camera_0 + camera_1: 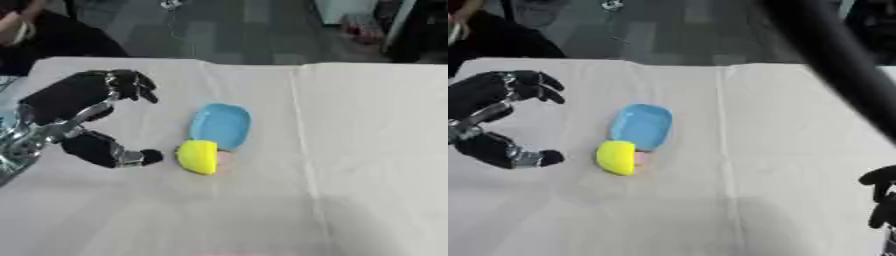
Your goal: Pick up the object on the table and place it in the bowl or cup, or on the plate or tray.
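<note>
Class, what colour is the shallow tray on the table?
Light blue; the tray shows best in the left eye view.

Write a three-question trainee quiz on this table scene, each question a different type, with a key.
1. True or false: the left hand holds the yellow object.
2. The yellow object lies at the blue tray's: A) near end B) far end C) right side.
3. Fill in: the right hand shows at the right eye view's lower ____ corner.

Key: 1 false, it is beside it, open. 2 A. 3 right.
</note>
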### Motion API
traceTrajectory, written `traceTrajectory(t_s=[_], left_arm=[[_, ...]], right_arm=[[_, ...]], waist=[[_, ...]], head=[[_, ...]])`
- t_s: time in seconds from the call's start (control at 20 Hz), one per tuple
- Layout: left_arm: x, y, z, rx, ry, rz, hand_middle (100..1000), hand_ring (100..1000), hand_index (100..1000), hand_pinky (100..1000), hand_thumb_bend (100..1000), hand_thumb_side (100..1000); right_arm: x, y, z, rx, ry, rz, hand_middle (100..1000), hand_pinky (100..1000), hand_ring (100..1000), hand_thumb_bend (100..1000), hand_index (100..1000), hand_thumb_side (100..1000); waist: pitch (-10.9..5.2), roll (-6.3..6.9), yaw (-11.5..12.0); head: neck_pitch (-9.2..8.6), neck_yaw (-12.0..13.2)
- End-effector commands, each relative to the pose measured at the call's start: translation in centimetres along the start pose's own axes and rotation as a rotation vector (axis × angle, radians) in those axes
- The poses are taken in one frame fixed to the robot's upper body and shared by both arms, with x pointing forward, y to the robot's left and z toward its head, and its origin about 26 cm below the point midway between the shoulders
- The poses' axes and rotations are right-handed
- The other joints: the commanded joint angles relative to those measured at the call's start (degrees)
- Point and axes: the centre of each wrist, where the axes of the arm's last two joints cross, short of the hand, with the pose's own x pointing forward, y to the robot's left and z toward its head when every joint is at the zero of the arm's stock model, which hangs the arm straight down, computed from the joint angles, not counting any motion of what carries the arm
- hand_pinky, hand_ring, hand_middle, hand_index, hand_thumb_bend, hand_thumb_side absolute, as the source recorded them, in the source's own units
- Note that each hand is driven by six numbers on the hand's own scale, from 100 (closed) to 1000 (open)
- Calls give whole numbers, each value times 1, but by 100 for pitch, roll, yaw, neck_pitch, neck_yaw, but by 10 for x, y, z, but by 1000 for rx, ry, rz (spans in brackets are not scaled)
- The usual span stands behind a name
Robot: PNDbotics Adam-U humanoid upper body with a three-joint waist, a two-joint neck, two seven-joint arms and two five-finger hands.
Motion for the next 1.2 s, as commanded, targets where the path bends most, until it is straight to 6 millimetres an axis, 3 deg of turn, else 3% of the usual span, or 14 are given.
traceTrajectory(t_s=[0.05,0.55,0.9,1.2], left_arm=[[4,10,-3,-81,-18,-65,821,687,779,678,547,837],[22,-5,-21,-123,57,-57,813,701,782,693,557,823],[14,-33,-37,-144,117,-4,819,704,786,690,538,820],[8,-55,-49,-12,177,6,812,680,786,664,521,818]], right_arm=[[-1,-6,-9,-15,-56,-18,454,166,413,100,203,940],[-3,-8,-11,-1,-68,-47,453,166,413,100,199,940],[-3,-8,-11,-2,-66,-53,453,167,413,100,201,939],[-3,-8,-11,-3,-65,-56,453,167,413,100,201,936]], waist=[[-51,20,-36],[-54,25,-85],[-58,1,-74],[-62,-12,-65]], head=[[-55,119],[-47,199],[-93,301],[-137,355]])
